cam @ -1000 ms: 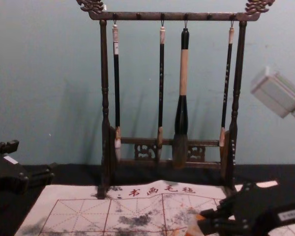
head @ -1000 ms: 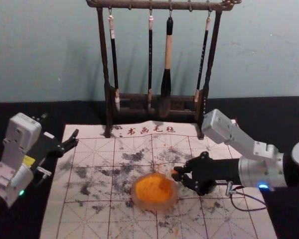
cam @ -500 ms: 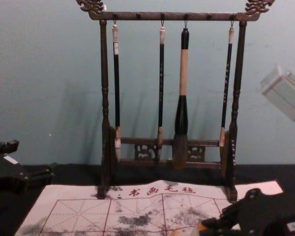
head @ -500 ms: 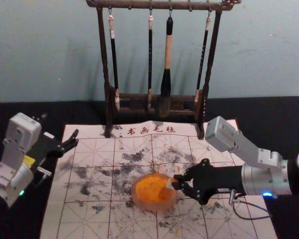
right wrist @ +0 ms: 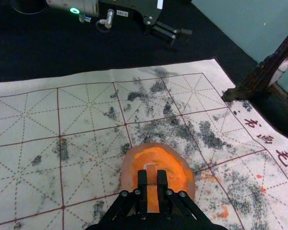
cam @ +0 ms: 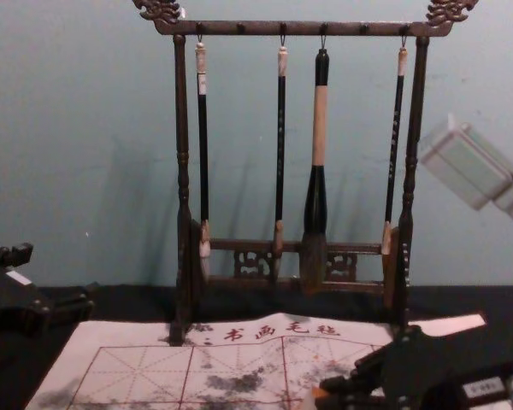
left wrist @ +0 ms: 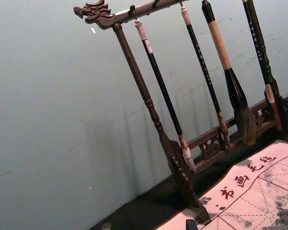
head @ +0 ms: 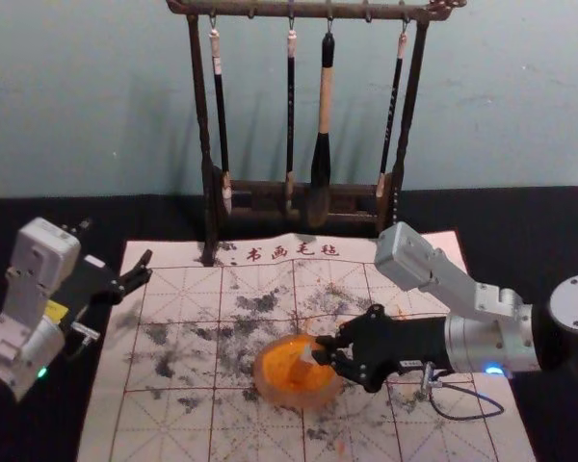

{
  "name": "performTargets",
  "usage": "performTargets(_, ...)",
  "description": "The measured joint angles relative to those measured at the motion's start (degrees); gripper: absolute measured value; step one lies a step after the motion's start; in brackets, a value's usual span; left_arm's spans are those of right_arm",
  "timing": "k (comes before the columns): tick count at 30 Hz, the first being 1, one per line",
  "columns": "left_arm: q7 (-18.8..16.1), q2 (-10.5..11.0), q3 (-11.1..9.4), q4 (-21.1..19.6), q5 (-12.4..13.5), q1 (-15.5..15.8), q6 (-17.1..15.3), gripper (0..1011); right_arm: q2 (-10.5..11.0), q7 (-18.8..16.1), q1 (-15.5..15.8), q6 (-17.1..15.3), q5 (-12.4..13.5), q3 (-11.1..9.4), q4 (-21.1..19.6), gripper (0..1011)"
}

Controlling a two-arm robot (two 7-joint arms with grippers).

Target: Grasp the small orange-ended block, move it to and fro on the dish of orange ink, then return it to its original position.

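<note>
In the head view, the right gripper [head: 323,349] reaches over the dish [head: 262,387] from about two o'clock, its fingers pinching the block [right wrist: 151,175] over the orange ink; whether block and ink touch, I can't tell. The left gripper [head: 116,244] sits well off at ten o'clock, fingers spread.

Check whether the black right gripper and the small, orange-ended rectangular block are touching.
Touching. The right wrist view shows the right gripper closed around the block, with one finger against each side.
</note>
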State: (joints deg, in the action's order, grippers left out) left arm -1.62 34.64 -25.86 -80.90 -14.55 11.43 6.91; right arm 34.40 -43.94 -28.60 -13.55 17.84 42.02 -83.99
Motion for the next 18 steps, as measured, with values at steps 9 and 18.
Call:
performTargets(9, 0.0, 0.0, 0.0, 0.0, 0.0, 0.0, 0.0, 1001, -1.7, 1.4, -1.2, -0.8, -0.5, 0.1, 2.0, 95)
performTargets(18, 0.0, 0.0, 0.0, 0.0, 0.0, 0.0, 0.0, 1001, -2.5, 2.8, -2.0, -1.8, -1.4, -0.3, 3.7, 95)
